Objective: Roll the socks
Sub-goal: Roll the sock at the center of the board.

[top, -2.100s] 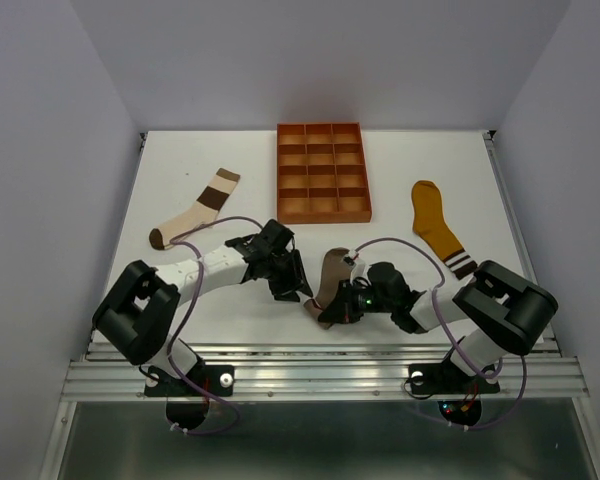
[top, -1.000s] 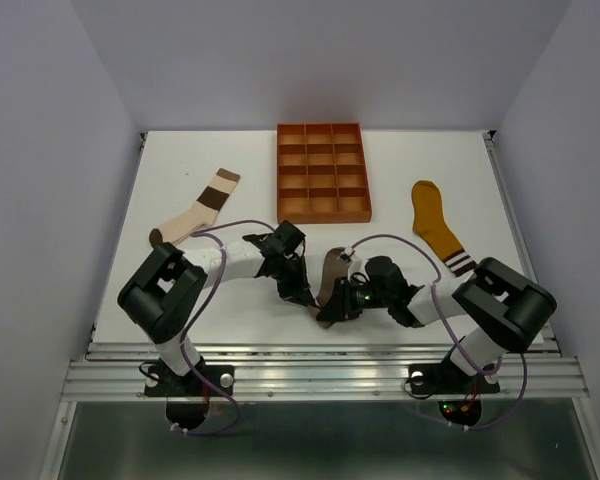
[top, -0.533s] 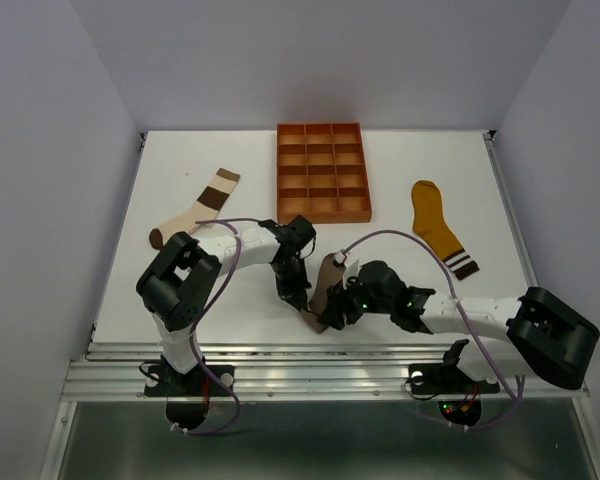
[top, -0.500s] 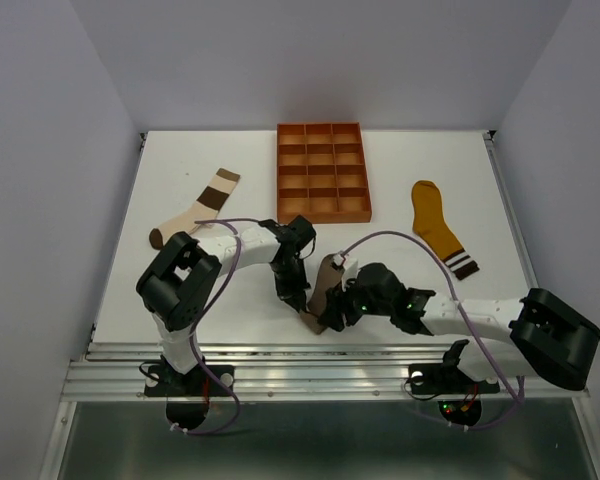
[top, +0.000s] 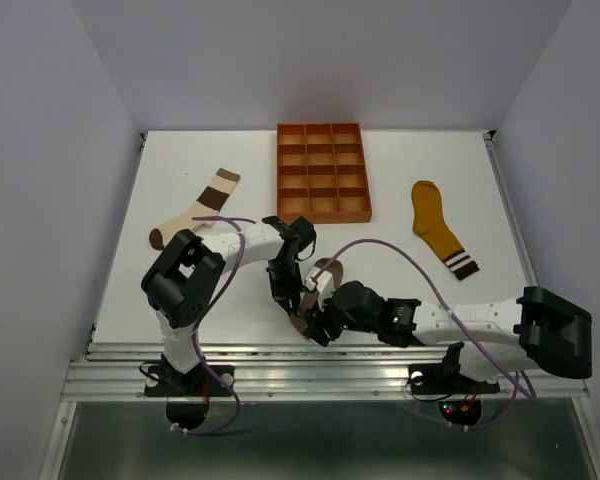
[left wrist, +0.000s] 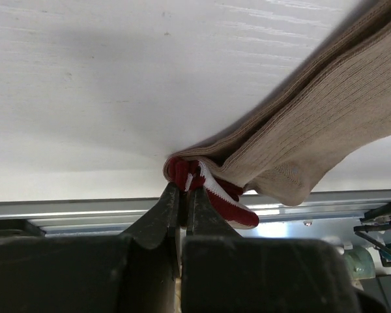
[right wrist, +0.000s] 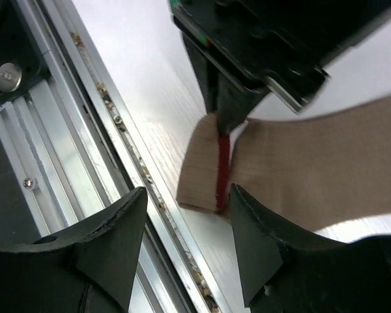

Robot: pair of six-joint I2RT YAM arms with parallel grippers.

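- The white table [top: 400, 160] is showing a faint wood grain in the wrist views. It is forming the floor of a booth, with plain pale lilac walls [top: 310, 60] closing it in on three sides.
- The orange tray [top: 278, 175] is sitting at the back middle of the table, its square compartments facing up.
- An aluminium rail [top: 320, 372] is running along the table edge farthest from the tray, in front of the arm bases.
- The taupe sock [top: 327, 272] is lying on the near side of the tray, well apart from it. Its length is stretching back toward the tray and its folded end is sitting just beside the rail.
- The left gripper [left wrist: 182, 190] is pinching the sock's maroon-and-white cuff [left wrist: 215, 195] between tightly closed jaws, bunching it against the table.
- The right gripper [right wrist: 189, 195] is standing with its jaws spread wide, one on each side of that folded end. Whether either jaw is touching the fabric cannot be told.
- A red stripe is showing along the fold in the right wrist view.
- The blocked sock [top: 195, 208] is lying flat to the left of the tray, well apart from it and slanting toward the table's left edge.
- The mustard sock [top: 435, 225] is lying flat to the right of the tray, its dark-and-white banded end pointing away from the tray.
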